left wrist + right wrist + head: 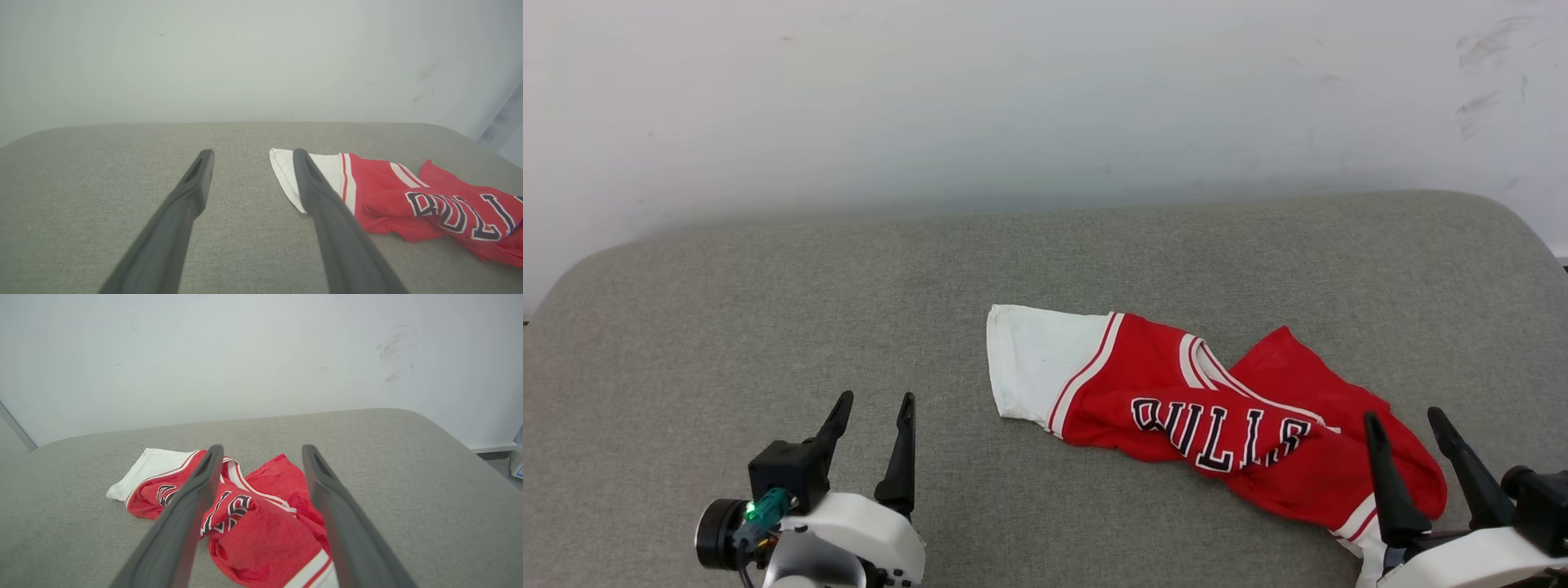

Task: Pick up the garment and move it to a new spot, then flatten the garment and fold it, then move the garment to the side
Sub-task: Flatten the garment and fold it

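While one garment (pixel 1176 392) lies crumpled right of centre on the grey cushion (pixel 768 286), two grippers stand with jaws spread wide and nothing clasped. The left gripper (pixel 876 398) is well apart from the cloth, and the right gripper (pixel 1405 415) is over its near end. Folds hide part of the black lettering (pixel 1217 429), and the right gripper covers the striped hem.

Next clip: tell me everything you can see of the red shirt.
The shirt is a red jersey-style tee of soft cloth with a white sleeve at its left end, red-white striped trim at sleeve and neck, and black white-outlined letters. It lies crumpled and twisted, unfolded, on the grey padded surface, right of centre in the head view. The open right claw stands over its right end, holding nothing; contact cannot be told.
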Controlling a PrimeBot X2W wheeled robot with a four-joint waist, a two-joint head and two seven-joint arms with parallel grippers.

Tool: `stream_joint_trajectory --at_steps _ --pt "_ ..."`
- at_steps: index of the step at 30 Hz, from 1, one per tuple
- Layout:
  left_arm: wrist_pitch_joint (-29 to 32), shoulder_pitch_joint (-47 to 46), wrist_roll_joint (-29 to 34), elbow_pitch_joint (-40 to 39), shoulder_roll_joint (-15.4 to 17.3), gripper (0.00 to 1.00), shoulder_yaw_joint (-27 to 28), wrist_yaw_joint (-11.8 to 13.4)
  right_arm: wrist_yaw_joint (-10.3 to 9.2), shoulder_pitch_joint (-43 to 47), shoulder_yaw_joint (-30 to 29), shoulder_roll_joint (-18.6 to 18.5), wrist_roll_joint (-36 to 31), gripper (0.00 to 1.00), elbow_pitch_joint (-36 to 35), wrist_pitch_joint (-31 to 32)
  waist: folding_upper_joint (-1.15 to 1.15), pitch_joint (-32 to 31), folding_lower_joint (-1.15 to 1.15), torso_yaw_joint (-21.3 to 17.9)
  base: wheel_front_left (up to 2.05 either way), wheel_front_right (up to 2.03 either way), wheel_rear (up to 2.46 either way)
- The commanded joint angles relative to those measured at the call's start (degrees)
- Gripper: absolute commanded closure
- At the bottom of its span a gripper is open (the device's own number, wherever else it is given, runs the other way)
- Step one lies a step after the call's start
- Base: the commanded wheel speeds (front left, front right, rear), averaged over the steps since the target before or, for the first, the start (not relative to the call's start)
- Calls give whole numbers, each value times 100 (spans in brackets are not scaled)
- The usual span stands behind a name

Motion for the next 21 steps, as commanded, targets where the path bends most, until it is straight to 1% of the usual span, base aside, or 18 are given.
stream_joint_trajectory --at_steps 1,5,10,17,19,20,21 --pt "94 -147 -23 26 12 0 -30 -42 -4 56 32 25 43 0 -42 -49 0 11 0 -15 0 0 0" --pt "629 -588 -175 205 -77 0 -180 -215 -4 0 123 37 89 0 -44 -13 0 101 0 -107 0 0 0" --pt "1517 -1629 -348 630 -184 0 -384 -510 -4 -231 227 19 80 0 -105 -10 0 505 0 -311 0 0 0" --pt "2819 -3175 -469 1754 -199 0 -615 -883 -4 -520 275 34 125 0 -20 -42 0 1065 0 -665 0 0 0" --pt "3170 -3540 -515 2125 -166 0 -638 -963 -4 -621 284 37 133 0 4 -108 0 1205 0 -759 0 0 0" --pt "3170 -3540 -515 2125 -166 0 -638 -963 -4 -621 284 37 133 0 4 -108 0 1205 0 -759 0 0 0" --pt "3342 -3715 -525 2303 -128 0 -644 -988 -4 -650 286 38 141 0 34 -105 0 1271 0 -813 0 0 0"
